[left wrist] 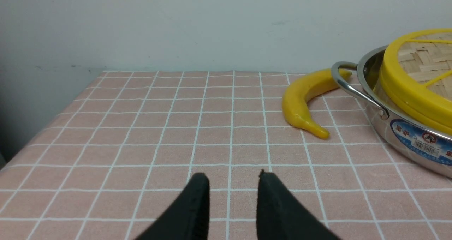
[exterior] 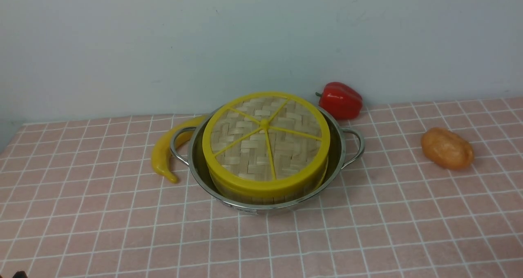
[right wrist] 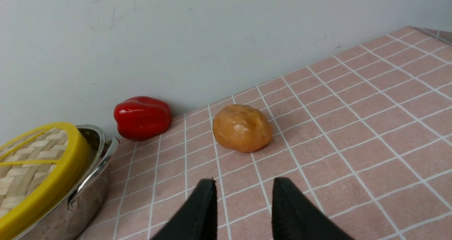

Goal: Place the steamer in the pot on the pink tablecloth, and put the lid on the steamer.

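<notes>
The shiny steel pot (exterior: 345, 155) stands mid-table on the pink tablecloth (exterior: 122, 237). The steamer (exterior: 265, 196) sits inside it; only its lower wall shows. The woven lid (exterior: 265, 141) with yellow rim and spokes lies on top of the steamer and hides its contents. The pot (left wrist: 406, 127) and lid (left wrist: 420, 74) show in the left wrist view, and the pot (right wrist: 88, 183) and lid (right wrist: 35, 162) in the right wrist view. My left gripper (left wrist: 231, 176) is open and empty over bare cloth, apart from the pot. My right gripper (right wrist: 243, 181) is open and empty. Neither shows in the front view.
A yellow banana (exterior: 167, 151) lies against the pot's left handle. A red pepper (exterior: 340, 100) sits behind the pot by the wall. An orange potato-like toy (exterior: 447, 148) lies to the right. The wall runs along the back; the table's left edge (left wrist: 46, 120) shows.
</notes>
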`<action>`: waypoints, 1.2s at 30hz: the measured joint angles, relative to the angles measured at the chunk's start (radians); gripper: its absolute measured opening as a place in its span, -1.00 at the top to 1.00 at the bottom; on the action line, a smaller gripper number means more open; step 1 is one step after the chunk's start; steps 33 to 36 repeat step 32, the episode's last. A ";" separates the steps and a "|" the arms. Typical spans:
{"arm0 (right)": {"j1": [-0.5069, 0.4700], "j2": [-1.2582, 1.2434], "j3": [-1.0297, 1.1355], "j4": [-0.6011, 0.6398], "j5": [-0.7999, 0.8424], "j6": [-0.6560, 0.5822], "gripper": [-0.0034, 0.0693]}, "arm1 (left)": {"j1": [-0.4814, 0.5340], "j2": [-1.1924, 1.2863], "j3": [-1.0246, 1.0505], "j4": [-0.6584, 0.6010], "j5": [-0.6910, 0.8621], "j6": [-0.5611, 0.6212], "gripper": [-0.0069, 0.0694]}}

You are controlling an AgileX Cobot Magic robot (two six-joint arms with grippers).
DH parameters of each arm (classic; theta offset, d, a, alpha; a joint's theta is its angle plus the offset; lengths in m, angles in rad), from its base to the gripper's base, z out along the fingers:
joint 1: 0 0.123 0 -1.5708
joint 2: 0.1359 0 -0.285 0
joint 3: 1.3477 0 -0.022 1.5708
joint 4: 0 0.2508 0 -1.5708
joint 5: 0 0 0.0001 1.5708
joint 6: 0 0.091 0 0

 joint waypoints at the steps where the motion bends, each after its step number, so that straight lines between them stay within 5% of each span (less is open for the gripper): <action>1: 0.000 0.000 0.000 0.000 0.000 0.000 0.25 | 0.000 0.000 0.000 0.000 0.000 0.000 0.30; 36: 0.000 0.000 0.000 0.000 0.000 0.001 0.25 | 0.000 0.000 0.000 0.000 0.000 0.001 0.18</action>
